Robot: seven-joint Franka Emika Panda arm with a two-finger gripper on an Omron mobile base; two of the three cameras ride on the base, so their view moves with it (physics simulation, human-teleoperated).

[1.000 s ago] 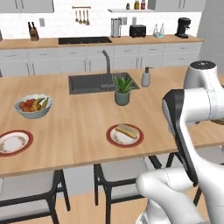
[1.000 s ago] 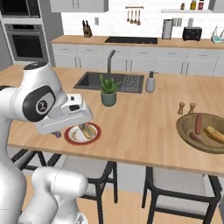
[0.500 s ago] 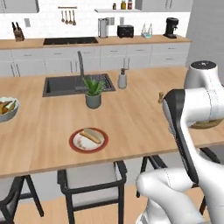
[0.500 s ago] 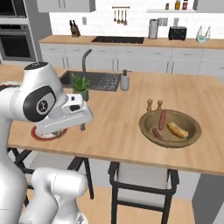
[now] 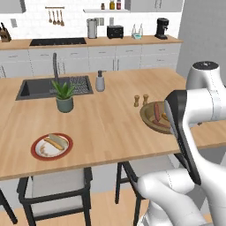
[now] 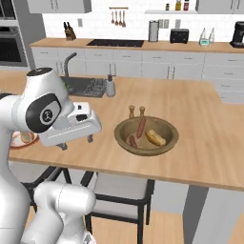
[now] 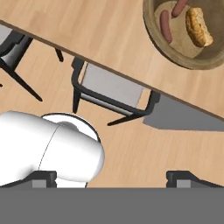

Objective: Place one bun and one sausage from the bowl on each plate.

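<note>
While the claw [image 7: 111,178] stood wide and empty, wooden bowl [image 6: 125,143] held two sausages [image 6: 141,127] and a bun [image 6: 155,137], tabletop [image 6: 200,124] beneath.

Wooden worktop [image 5: 110,128] with inset dark sink [image 5: 37,88], grey tap [image 5: 55,66], potted plant [image 5: 64,96], soap dispenser [image 5: 100,81], two small brown shakers [image 5: 140,100]. Black-framed stools [image 7: 109,92] below the edge. Back counter: kettle [image 5: 92,28], toaster [image 5: 114,31], coffee machine [image 5: 162,28].

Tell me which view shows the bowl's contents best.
The right base view: the whole bowl shows, unblocked, with two sausages and one bun. The hand view crops its rim; in the left base view the arm covers part of it.
</note>
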